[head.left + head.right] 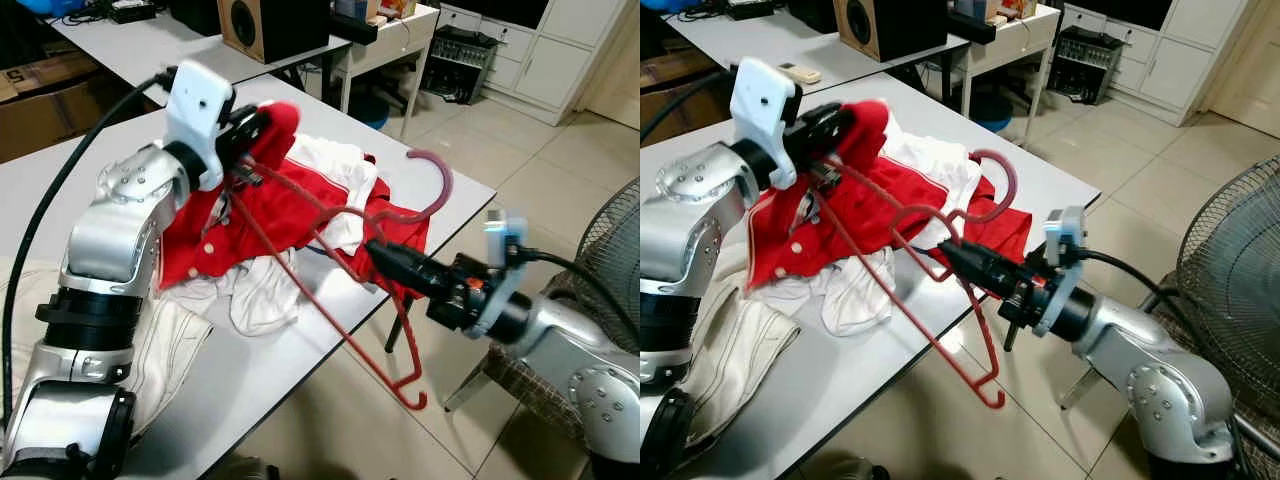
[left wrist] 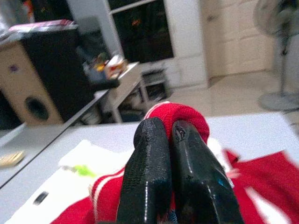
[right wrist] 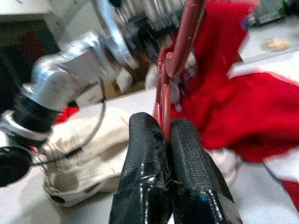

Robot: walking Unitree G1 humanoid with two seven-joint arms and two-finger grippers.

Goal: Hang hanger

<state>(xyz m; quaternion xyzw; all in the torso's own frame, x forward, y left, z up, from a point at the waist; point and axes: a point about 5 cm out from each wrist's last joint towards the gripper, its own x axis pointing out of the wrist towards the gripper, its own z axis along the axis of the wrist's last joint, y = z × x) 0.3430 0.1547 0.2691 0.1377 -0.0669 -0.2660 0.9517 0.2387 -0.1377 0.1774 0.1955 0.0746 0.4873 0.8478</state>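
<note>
Hard to read under the left gripper: black textured fingers pressed together on a fold of the red shirt, with the collar bunched over the tips and the hanger's upper end lost in the cloth there. Partly hidden too: white fabric trailing from under the shirt toward the table edge, and a cream quilted cloth behind the left forearm, cut off by the arm. No legible writing; only "5" on a cardboard box at the far left, cropped. Right gripper closed on a thin red bar of the hanger, fingers nearly touching, bar pinched between ribbed pads in the right wrist view. Hanger: glossy red plastic, slim rods, curved hook rising just beyond the right fingertips, lower corner hanging past the table edge below that gripper. Beyond the left gripper, a wood-fronted speaker on another desk; beside the right arm, a wire fan grille, cut off.
</note>
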